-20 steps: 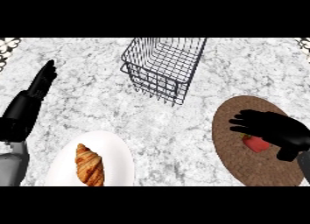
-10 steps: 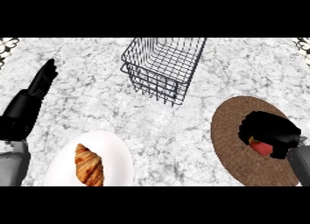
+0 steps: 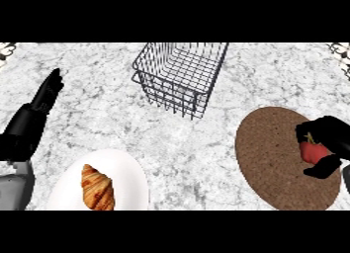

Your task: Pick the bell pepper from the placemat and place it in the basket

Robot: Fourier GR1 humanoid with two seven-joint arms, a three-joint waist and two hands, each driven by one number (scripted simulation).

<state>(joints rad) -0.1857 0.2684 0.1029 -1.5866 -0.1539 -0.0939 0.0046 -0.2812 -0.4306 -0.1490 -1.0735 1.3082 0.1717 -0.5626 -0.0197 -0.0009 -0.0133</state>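
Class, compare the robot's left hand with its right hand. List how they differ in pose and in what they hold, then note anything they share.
The left hand has straight fingers; the right hand is curled. The left hand holds nothing; the right hand grips the red pepper. The left hand shows over bare counter; the right hand is over the placemat. Both are black.

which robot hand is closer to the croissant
Left. The left robot hand sits up-left of the croissant; the right robot hand is far to its right, curled round the bell pepper on the placemat.
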